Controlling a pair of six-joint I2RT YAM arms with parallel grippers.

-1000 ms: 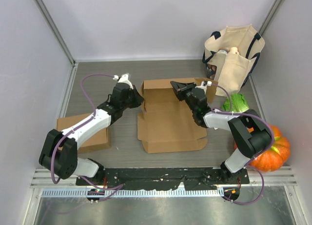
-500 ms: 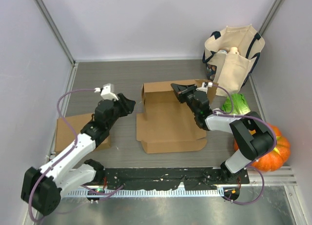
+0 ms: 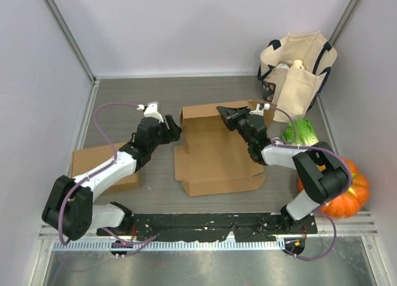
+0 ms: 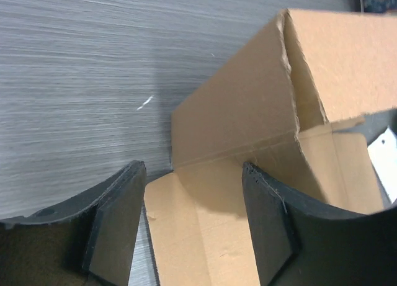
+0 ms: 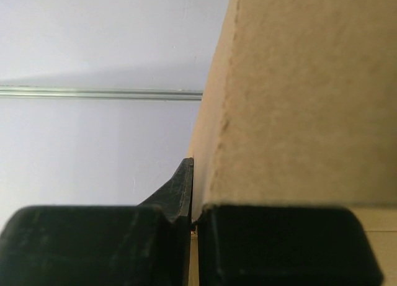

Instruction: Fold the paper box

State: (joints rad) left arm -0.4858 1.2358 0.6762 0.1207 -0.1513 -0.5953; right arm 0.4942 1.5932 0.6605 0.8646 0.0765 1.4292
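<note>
Brown cardboard first, at the far left: a closed cardboard box [image 3: 93, 167] lies on the grey table [image 3: 155, 196], partly under the left arm. Just right of it the left gripper [image 3: 172, 129] hangs low at the left edge of the paper box [image 3: 214, 156], its jaws spread apart. From its wrist camera the 2 black fingers [image 4: 115, 224] stand either side of the box's raised back-left corner without touching it. The box sits in the middle of the table between the 2 arms, half formed: its far wall stands up, a short side flap is raised at the left, and the wide near panel lies flat with its small tabs out. At the far wall the right gripper [image 3: 224, 113] has its jaws pressed together on the top edge of the cardboard, the wall pinched between the pads. Further right a cream tote bag [image 3: 298, 69] stands in the back corner, a leafy green vegetable [image 3: 301, 132] lies below it, and an orange pumpkin [image 3: 347, 190] sits behind the right arm's elbow.
</note>
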